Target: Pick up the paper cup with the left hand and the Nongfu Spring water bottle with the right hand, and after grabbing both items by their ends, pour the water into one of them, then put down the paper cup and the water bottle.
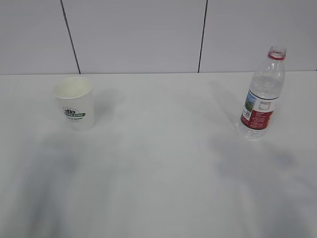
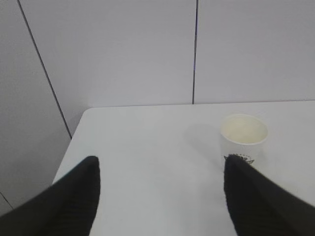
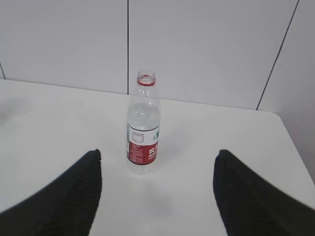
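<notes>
The white paper cup [image 1: 75, 102] with a green logo stands upright at the left of the white table [image 1: 163, 163]. At the right stands the capless Nongfu Spring water bottle [image 1: 261, 94], red-labelled and upright. Neither arm shows in the exterior view. In the left wrist view the left gripper [image 2: 160, 167] is open and empty, and the paper cup [image 2: 243, 137] stands ahead, just beyond its right fingertip [image 2: 236, 167]. In the right wrist view the right gripper [image 3: 157, 160] is open and empty, and the bottle [image 3: 143, 128] stands ahead, slightly left of centre. Whether the bottle holds water I cannot tell.
A pale panelled wall [image 1: 138, 34] runs along the table's far edge. The table's left edge [image 2: 69, 147] lies near the left gripper, and its right edge [image 3: 293, 142] shows in the right wrist view.
</notes>
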Motion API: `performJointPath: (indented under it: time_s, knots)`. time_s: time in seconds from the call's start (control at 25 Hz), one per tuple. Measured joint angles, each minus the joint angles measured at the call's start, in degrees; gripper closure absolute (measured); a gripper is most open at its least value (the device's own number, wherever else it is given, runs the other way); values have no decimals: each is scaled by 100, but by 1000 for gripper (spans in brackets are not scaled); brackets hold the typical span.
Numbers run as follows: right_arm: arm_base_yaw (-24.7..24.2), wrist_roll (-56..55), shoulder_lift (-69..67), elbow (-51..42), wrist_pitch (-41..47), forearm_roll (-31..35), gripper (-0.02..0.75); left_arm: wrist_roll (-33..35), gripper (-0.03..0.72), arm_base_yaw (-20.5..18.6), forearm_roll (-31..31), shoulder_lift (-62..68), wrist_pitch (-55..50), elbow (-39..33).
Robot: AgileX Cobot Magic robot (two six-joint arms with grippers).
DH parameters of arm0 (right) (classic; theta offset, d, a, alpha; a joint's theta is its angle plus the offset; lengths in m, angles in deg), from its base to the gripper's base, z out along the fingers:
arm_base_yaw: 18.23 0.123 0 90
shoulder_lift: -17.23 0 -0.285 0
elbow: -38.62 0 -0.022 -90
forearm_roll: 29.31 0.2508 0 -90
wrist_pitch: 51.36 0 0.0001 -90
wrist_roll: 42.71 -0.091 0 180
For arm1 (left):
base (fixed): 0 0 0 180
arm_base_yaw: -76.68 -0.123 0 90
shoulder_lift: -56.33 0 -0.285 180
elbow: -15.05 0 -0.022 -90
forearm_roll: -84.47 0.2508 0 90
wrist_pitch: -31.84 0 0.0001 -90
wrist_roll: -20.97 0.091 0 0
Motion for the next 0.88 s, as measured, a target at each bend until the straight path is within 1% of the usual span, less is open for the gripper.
performJointPath:
  time_s: [0.4, 0.56, 0.88]
  knots:
    - [0, 22, -647, 0, -617, -81, 205, 14, 110, 0, 210, 882, 784, 0]
    - [0, 22, -889, 0, -917, -81, 205, 14, 111, 0, 425, 1276, 1217, 0]
    - [0, 22, -1210, 0, -1672, -89, 205, 14, 114, 0, 437, 1608, 2023, 0]
